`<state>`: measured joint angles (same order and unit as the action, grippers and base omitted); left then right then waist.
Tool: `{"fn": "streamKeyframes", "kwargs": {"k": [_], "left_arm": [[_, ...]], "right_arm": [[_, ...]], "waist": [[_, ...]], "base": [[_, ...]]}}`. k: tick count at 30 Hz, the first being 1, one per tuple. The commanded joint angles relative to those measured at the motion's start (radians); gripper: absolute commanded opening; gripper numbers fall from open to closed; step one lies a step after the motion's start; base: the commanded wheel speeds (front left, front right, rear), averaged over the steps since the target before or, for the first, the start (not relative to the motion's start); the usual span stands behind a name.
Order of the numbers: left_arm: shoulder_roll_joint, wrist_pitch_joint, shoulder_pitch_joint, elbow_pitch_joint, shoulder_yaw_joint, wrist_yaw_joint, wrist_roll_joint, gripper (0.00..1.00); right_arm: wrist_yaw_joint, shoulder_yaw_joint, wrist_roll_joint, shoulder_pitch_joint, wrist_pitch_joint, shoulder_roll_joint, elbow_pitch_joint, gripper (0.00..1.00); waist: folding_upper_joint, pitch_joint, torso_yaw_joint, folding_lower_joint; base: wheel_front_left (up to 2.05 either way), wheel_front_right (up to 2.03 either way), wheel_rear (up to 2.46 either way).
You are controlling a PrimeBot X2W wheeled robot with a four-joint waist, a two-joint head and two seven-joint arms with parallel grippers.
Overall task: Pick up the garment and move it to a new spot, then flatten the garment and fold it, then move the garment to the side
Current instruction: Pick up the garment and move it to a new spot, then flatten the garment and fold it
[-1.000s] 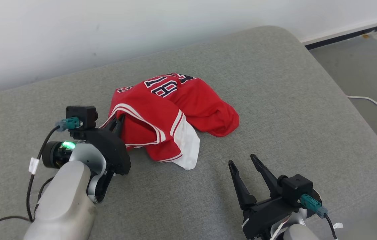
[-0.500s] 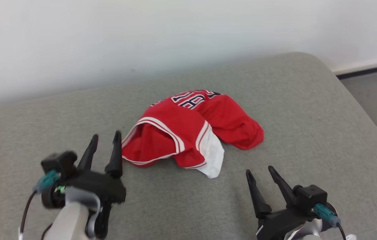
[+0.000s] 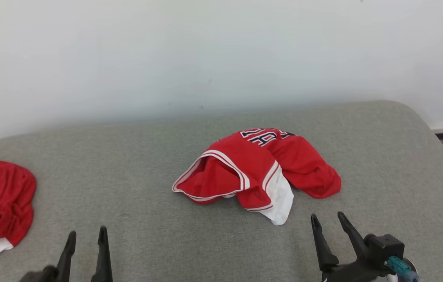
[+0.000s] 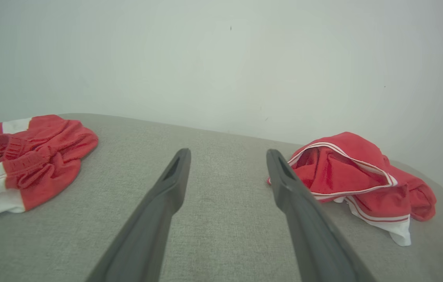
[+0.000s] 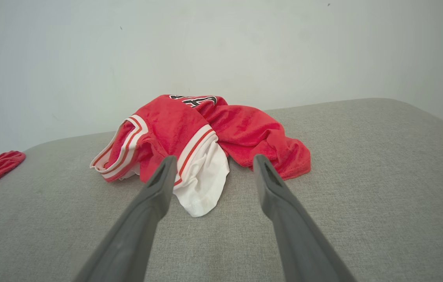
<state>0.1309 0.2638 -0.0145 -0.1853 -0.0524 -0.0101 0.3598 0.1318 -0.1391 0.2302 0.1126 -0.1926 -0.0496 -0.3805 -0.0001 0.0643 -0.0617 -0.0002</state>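
Red crumpled garment (image 3: 256, 172) lies midway on the grey cushion (image 3: 127, 219), long axis left to right, just ahead of the right pincer (image 3: 328, 215); left pincer (image 3: 88, 231) sits farther off; both spread wide, empty

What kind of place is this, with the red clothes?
Probably an indoor room, maybe a home or a test room. A big grey cushion like a bed or sofa stands by a plain white wall, with a red jersey and another red garment lying on it.
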Motion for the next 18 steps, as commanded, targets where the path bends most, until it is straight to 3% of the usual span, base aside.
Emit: {"fn": "streamKeyframes", "kwargs": {"k": [1, 18], "left_arm": [[-0.008, 0.001, 0.048, 0.02, 0.011, 0.0, -0.02, 1.0], [-0.032, 0.001, 0.16, 0.082, 0.069, 0.002, -0.065, 1.0]], "right_arm": [[-0.002, 0.01, -0.014, -0.022, 0.007, -0.002, 0.002, 1.0], [-0.002, 0.046, -0.028, -0.071, 0.021, -0.001, 0.023, 1.0]], "waist": [[0.0001, 0.028, 0.028, 0.0002], [0.0001, 0.051, 0.031, 0.0002]], "base": [[0.0, 0.0, 0.0], [0.0, 0.0, 0.0]]}}
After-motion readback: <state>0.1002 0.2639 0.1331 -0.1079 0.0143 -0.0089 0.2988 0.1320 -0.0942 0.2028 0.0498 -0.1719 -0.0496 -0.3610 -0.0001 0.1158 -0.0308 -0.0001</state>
